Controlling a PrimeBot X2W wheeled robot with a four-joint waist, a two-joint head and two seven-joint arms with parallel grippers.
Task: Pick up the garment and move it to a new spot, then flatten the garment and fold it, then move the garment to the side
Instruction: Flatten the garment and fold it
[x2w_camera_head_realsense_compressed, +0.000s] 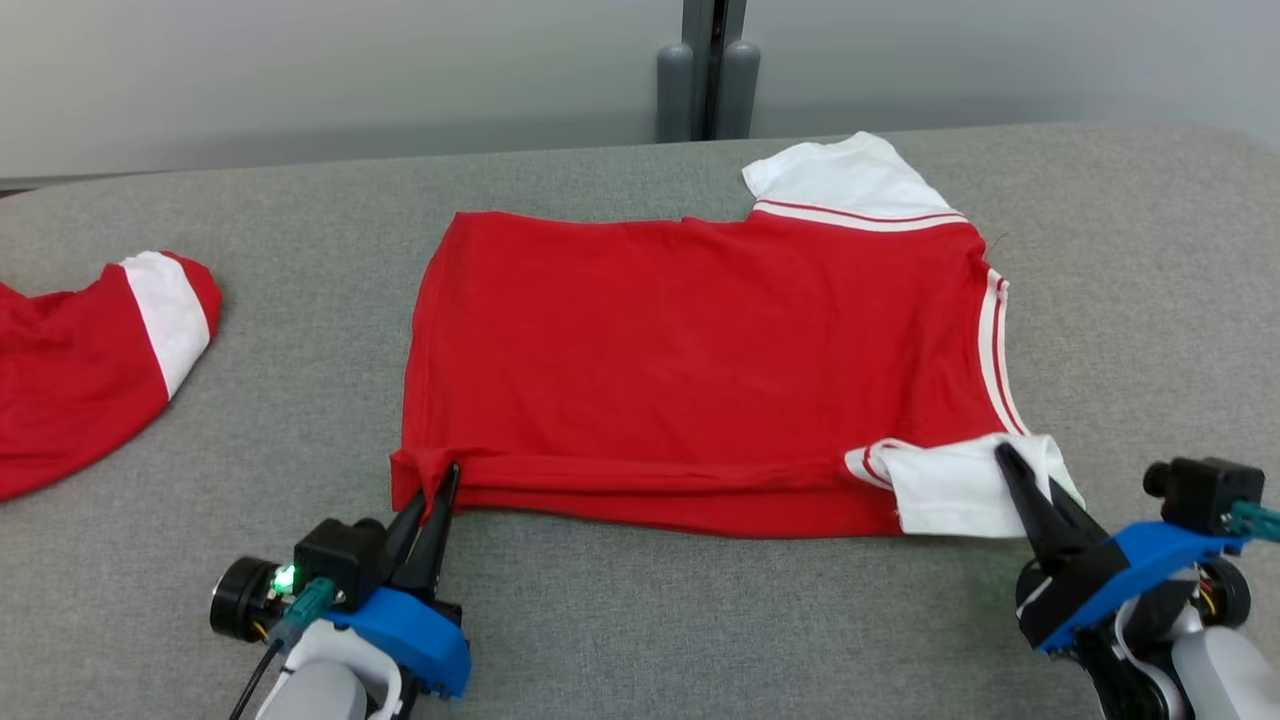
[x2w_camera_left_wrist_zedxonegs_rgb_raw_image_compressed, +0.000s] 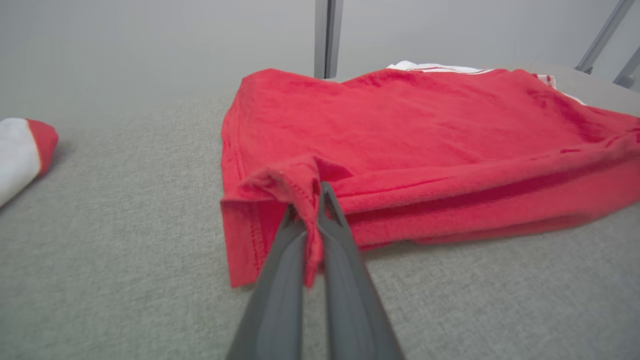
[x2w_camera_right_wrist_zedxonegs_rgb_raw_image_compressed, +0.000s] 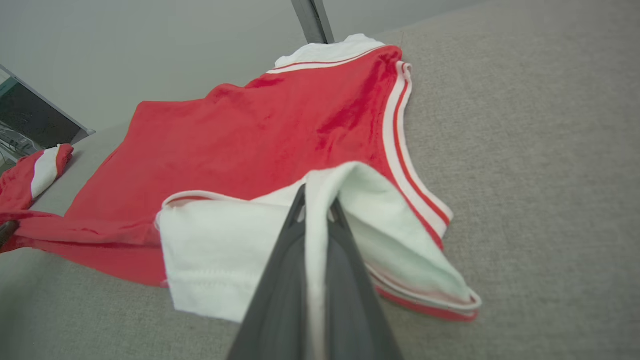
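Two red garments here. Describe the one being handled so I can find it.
On the grey table, look at the middle: a red shirt with white sleeves, spread flat. Unlike the other garment at the left, its near edge is pinched by the left gripper at a red corner and the right gripper at the near sleeve.

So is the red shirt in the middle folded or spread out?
Partly folded: the red shirt shows a doubled near edge, pinched by the left gripper and right gripper.

Matt knit garment (x2w_camera_head_realsense_compressed: 700, 360), woven tabletop (x2w_camera_head_realsense_compressed: 640, 620)
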